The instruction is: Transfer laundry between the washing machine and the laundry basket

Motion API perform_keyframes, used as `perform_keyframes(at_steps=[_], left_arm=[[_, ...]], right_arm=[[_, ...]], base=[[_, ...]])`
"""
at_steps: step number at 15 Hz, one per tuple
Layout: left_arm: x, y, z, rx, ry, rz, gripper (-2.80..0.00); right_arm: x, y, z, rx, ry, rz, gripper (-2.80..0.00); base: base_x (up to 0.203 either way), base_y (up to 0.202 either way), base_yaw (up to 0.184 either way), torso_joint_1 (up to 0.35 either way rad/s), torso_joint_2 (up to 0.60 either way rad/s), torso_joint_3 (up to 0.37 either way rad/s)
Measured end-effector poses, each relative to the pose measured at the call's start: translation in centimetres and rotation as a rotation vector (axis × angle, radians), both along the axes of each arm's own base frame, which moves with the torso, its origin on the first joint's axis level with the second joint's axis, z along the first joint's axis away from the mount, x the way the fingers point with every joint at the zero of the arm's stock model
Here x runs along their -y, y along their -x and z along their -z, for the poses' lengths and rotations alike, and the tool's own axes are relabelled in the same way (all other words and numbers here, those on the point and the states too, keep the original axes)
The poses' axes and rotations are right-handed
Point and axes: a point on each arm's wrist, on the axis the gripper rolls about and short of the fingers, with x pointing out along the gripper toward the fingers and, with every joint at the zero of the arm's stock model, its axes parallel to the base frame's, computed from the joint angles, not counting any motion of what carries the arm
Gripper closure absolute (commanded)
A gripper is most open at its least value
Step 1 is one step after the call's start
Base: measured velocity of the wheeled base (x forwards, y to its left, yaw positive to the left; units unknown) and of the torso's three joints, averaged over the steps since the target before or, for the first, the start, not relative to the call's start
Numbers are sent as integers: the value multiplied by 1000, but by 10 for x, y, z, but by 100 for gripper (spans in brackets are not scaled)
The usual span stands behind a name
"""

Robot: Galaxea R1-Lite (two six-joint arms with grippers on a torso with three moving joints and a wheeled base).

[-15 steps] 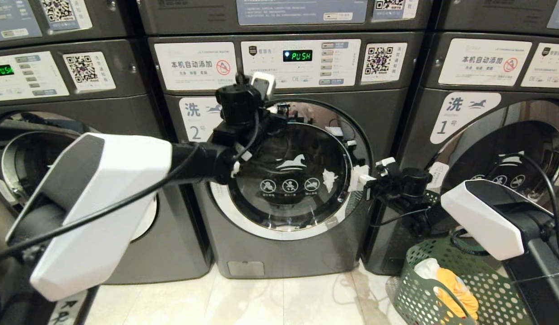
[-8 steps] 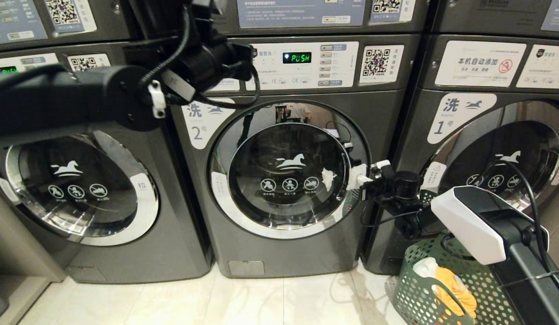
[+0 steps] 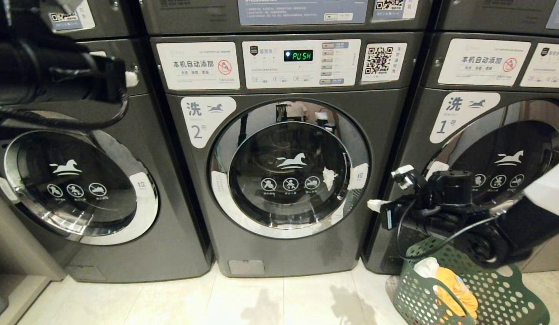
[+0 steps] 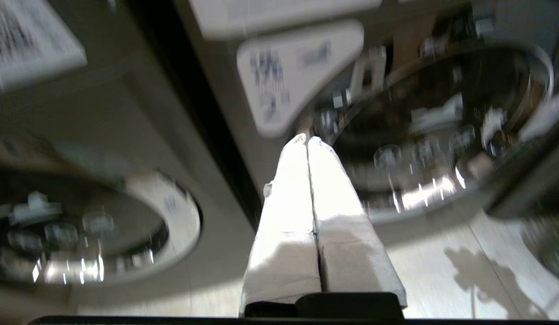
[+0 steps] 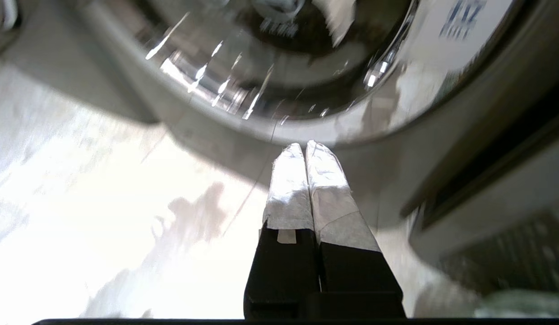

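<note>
Washing machine number 2 (image 3: 288, 171) stands in the middle with its round glass door closed; the door also shows in the left wrist view (image 4: 441, 113) and the right wrist view (image 5: 279, 67). The green perforated laundry basket (image 3: 514, 293) sits on the floor at the lower right, holding white and orange laundry (image 3: 455, 284). My right gripper (image 3: 375, 206) hovers shut and empty above the basket, just right of the door's edge, its taped fingers pressed together (image 5: 305, 146). My left arm (image 3: 58, 72) is raised at the upper left; its gripper (image 4: 307, 141) is shut and empty.
Identical machines flank number 2: one on the left (image 3: 76, 180) and number 1 on the right (image 3: 500, 158), both doors closed. A second row of machines (image 3: 284, 13) is stacked above. Pale floor tiles (image 3: 261, 298) lie in front.
My left arm swung from in front of machine 2's door up and away to the upper left. My right arm dropped and drew back to the right, off the door's edge.
</note>
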Motion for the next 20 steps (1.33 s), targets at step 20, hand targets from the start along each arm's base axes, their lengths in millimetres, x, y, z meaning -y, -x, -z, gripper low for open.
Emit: perform_keyframes(at_steps=[20], left_arm=[[-63,218,278,-448,101,-85,0]], right_arm=[[67,345,11,-242,177,404,0]], base=[[0,0,0,0,0,0]])
